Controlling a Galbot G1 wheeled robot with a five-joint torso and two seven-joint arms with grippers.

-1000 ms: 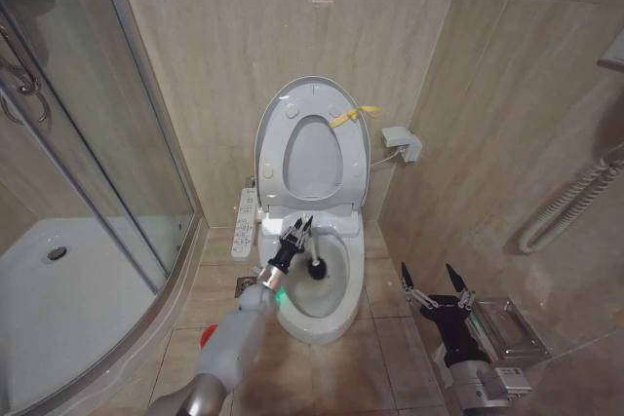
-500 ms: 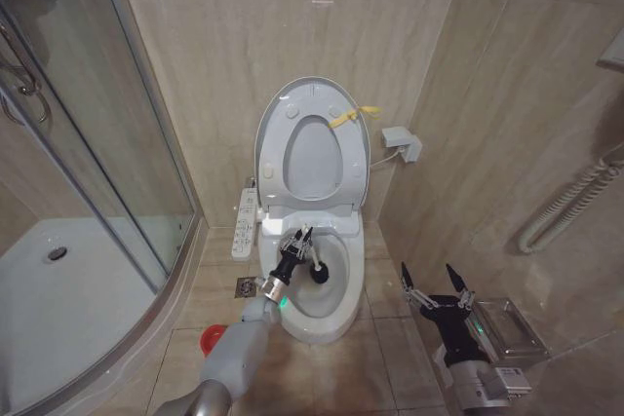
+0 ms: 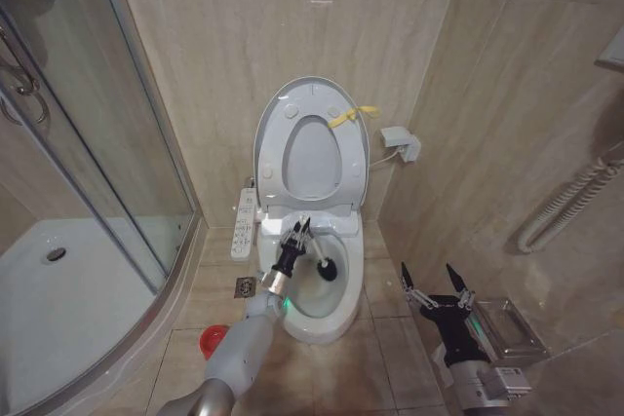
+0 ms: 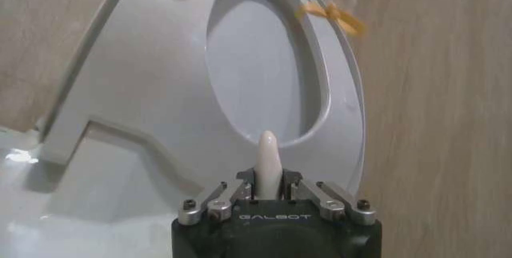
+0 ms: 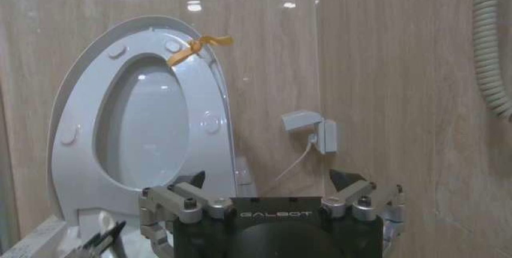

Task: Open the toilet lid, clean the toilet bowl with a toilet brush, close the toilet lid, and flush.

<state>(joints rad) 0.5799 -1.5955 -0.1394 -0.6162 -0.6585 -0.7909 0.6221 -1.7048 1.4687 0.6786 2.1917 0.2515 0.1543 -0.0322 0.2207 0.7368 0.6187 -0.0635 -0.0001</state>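
The toilet lid (image 3: 292,93) stands raised against the wall with the ring seat (image 3: 281,163) folded up against it, and a yellow strap (image 3: 353,116) hangs at its top edge. Below is the open toilet bowl (image 3: 330,326). My left gripper (image 3: 295,233) hovers over the bowl's rear, shut on the toilet brush (image 3: 326,264), whose dark head is down inside the bowl. In the left wrist view the white handle tip (image 4: 268,153) sticks out between the fingers of the left gripper (image 4: 269,186). My right gripper (image 3: 436,283) stays open to the right of the toilet, also seen as the right gripper (image 5: 270,181).
A red cup holder (image 3: 212,340) sits on the floor left of the bowl. A white control panel (image 3: 244,224) is on the toilet's left side. A glass shower enclosure (image 3: 117,172) stands at left, and a wall socket box (image 3: 402,143) and hose (image 3: 565,207) at right.
The left gripper has shifted slightly over the bowl, and the brush head has swept a little to the right inside it. The right arm has not moved.
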